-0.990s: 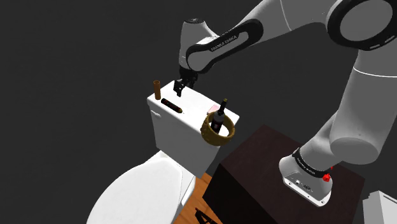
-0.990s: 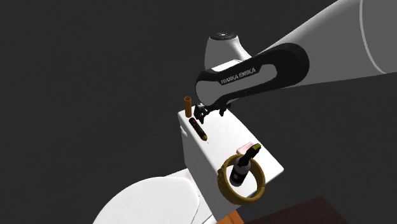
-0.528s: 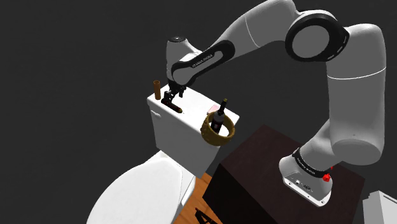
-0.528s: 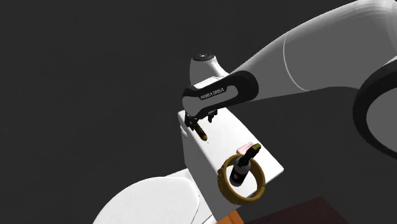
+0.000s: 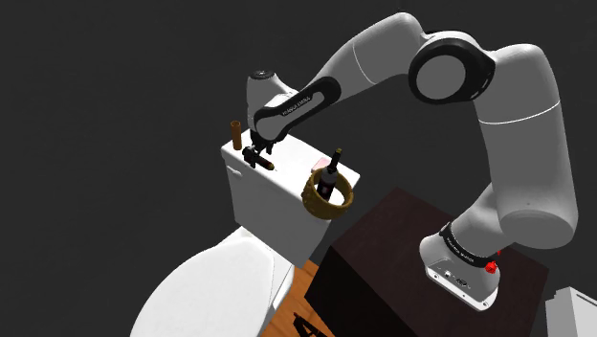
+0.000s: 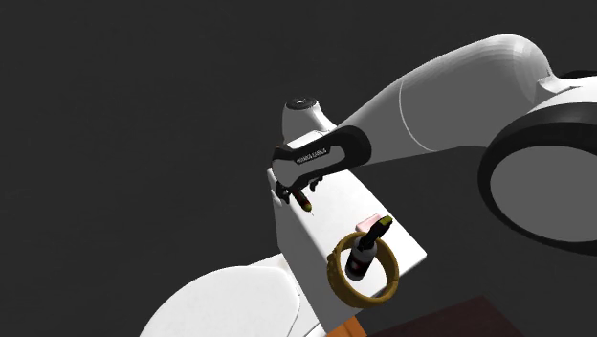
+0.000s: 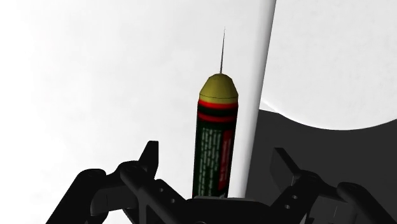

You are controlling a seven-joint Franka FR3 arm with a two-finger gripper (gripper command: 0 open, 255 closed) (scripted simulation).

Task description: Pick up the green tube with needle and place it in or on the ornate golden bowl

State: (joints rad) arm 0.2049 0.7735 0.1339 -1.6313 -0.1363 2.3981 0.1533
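Hovering low over the tank [image 5: 256,196], the gripper [image 5: 253,155] points down at the tube [image 5: 268,164], which lies flat on the tank's top. The bowl [image 5: 327,196] sits at the tank's other end, a bottle [image 5: 330,172] in it.

Second exterior view: gripper [image 6: 295,191] directly over the tube [image 6: 307,202].

Wrist view: fingers [image 7: 150,159] spread, straddling the tube [image 7: 215,133] without touching it. They are probably set across the barrel so that closing pinches it clear of the needle [image 7: 223,51]. The tube lies close beside the tank top's edge.

- One green tube with needle [image 7: 215,146], just the one.
- One golden bowl [image 5: 314,200], that's all.
- One dark bottle [image 6: 362,257].
- One brown cylinder [image 5: 235,131].
- One small pink item [image 6: 366,223].
- One white toilet [image 5: 258,196].
- One white arm [image 5: 497,124].
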